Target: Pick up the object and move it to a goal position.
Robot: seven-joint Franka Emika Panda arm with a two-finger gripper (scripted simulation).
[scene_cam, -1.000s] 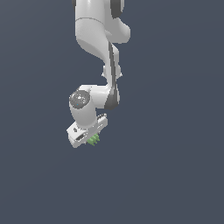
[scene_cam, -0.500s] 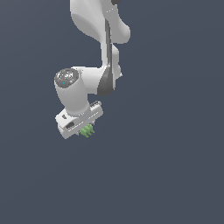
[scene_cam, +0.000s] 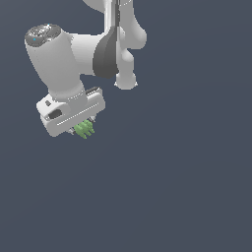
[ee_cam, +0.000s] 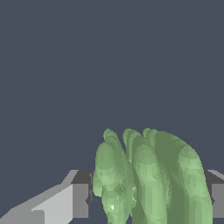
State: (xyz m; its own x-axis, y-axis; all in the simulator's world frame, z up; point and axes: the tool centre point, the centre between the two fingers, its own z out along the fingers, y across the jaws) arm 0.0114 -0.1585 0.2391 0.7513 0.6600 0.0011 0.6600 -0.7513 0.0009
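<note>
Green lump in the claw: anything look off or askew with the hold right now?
Nothing stands out. The green lump sits between the fingers of the claw, poking out below the white hand. No damage visible; nothing else is in the scene.

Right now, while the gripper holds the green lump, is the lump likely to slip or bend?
The green lump probably stays stiff: its ridges keep their shape between the fingers in the wrist view. It seems light, being far smaller than the gripper. Slipping is possible, since the rounded ridges give the flat fingers little to press on.
</note>
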